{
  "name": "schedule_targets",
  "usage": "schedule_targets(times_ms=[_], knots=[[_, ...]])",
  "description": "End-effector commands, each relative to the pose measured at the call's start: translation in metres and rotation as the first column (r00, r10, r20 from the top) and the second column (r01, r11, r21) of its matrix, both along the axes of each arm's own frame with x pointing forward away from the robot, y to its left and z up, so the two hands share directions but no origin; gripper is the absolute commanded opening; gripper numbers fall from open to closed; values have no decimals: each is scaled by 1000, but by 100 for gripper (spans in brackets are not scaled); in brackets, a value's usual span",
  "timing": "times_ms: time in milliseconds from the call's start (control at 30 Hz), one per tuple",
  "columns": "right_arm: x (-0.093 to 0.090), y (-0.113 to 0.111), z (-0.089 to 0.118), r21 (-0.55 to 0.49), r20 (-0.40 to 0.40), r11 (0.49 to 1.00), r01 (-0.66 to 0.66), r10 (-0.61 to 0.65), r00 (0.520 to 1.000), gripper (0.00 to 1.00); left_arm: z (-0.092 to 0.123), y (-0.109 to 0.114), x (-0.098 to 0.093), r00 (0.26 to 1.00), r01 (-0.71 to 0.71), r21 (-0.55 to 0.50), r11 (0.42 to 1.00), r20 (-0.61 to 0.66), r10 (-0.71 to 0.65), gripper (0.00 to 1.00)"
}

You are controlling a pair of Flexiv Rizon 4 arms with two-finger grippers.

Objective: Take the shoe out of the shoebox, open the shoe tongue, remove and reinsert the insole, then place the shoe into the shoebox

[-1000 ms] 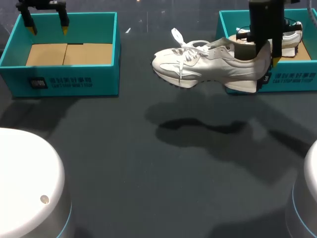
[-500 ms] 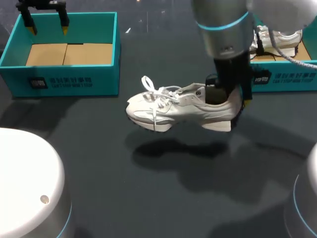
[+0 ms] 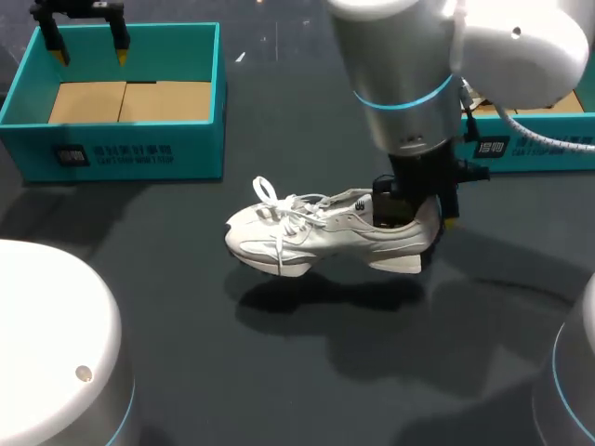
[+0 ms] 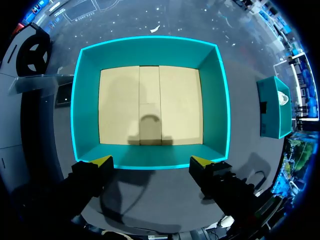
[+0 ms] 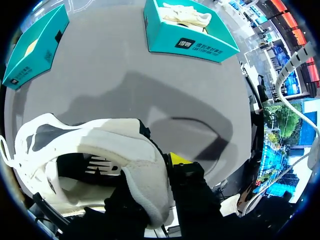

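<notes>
As the end effector point(image 3: 420, 214) pinches its padded heel, the shoe point(image 3: 307, 237) hangs.

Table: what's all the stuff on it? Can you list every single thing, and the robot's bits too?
Shoe: one, white with white laces, held by its heel in the air over the table's middle.
Other shoe: one, white, lying inside the right box.
Left box: one, teal, far left of the table, only a brown cardboard floor inside.
Right box: one, teal, far right of the table, mostly hidden behind the right arm in the head view.
Table: one, dark grey, under everything.
Left gripper: one, black with yellow tips, open, over the left box.
Right gripper: one, black with yellow tips, shut on the shoe's heel.
</notes>
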State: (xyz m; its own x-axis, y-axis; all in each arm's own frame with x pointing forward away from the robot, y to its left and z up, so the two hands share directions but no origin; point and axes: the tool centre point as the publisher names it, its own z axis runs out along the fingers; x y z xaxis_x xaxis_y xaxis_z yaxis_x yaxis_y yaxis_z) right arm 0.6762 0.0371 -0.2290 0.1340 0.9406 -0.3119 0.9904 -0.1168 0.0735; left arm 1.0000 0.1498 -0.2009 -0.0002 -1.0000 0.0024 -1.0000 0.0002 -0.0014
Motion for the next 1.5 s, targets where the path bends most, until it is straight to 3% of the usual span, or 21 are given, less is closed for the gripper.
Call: schedule_targets(times_ms=[33,233,533,733,1500], knots=[[1,4,-5,6,-5,1000,-20,20,1000,0,0,0,0,1000,0,1,1000,-1,0,100],[0,18,-46,-13,-48,997,-74,73,996,0,0,0,0,1000,0,1,1000,-1,0,100],[-4,21,-74,16,-6,995,-94,94,996,0,0,0,0,1000,0,1,1000,-1,0,100],[-1,18,-93,9,-20,996,-91,92,996,0,0,0,0,1000,0,1,1000,-1,0,100],[-6,5,-141,46,-40,996,-79,81,996,0,0,0,0,1000,0,1,1000,-1,0,100]])
